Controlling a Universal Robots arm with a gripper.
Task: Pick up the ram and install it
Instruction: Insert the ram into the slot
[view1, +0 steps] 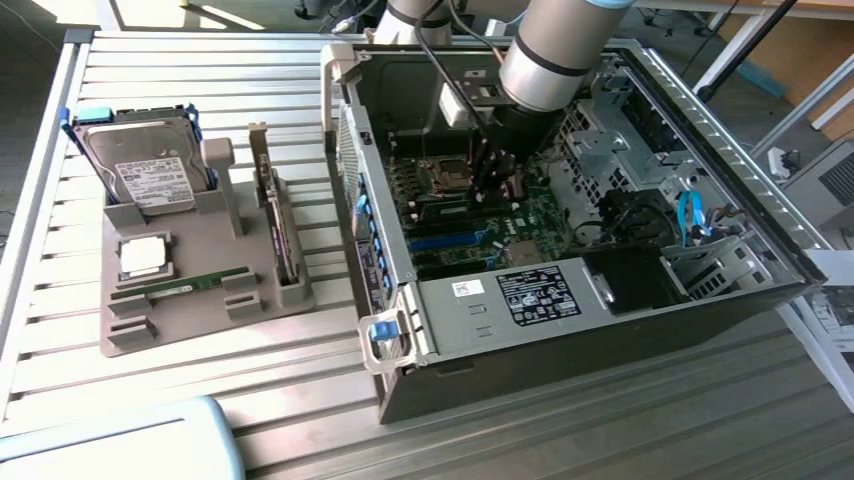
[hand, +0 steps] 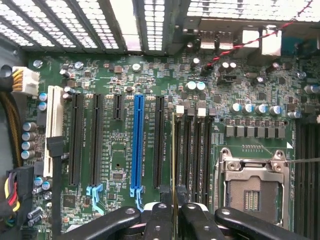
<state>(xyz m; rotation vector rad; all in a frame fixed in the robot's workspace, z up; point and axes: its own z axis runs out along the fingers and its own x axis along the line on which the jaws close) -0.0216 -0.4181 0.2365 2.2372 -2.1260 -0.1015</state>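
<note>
Table (view1: 200, 70) ribbed matt metal. Case (view1: 561, 355) dull grey sheet metal. Tray (view1: 200, 240) matt plastic. Gripper (hand: 174, 212) semi-gloss black. Ram (hand: 174, 150) bare board edge.

The Universal Robots arm (view1: 550, 55) is reaching steeply downward, its grey wrist section slanting toward the exterior view's lower left. The gripper (view1: 491, 185) is hanging at its end, pointing down. In the wrist view its two dark fingers (hand: 159, 220) are pressing close together, pinching the ram (hand: 174, 150) edge-on between them.
</note>
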